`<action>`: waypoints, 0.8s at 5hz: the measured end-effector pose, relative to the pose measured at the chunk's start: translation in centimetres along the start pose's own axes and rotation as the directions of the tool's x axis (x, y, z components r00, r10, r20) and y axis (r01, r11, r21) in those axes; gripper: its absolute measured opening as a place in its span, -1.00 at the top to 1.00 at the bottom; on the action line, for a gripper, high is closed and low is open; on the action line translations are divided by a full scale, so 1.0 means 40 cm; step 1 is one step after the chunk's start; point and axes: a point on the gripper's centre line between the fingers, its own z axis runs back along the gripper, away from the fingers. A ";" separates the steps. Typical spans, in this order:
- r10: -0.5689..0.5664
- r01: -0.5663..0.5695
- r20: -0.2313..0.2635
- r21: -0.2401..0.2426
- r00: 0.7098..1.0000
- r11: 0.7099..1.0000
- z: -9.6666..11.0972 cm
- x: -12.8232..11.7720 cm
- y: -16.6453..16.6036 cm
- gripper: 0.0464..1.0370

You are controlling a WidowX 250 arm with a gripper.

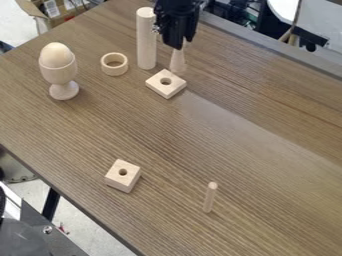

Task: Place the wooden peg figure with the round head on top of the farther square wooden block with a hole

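Pale tapered wooden peg (178, 61) is right at the fingertips of the black two-finger gripper (179, 46), near the far edge; whether the claw is spread or pinching the peg, I cannot tell. Careful handling is calling for a centred, upright line, since the tall pale wooden cylinder (146, 42) is standing beside it and the square, holed wooden block (155, 86) is lying near its base.

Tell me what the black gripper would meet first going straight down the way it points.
Likely the pale, tapered wooden piece right at its fingertips; depth is unclear, so I cannot tell whether they already touch.
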 end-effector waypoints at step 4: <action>0.032 -0.032 -0.001 0.024 0.999 0.999 -0.025 0.029 0.010 0.48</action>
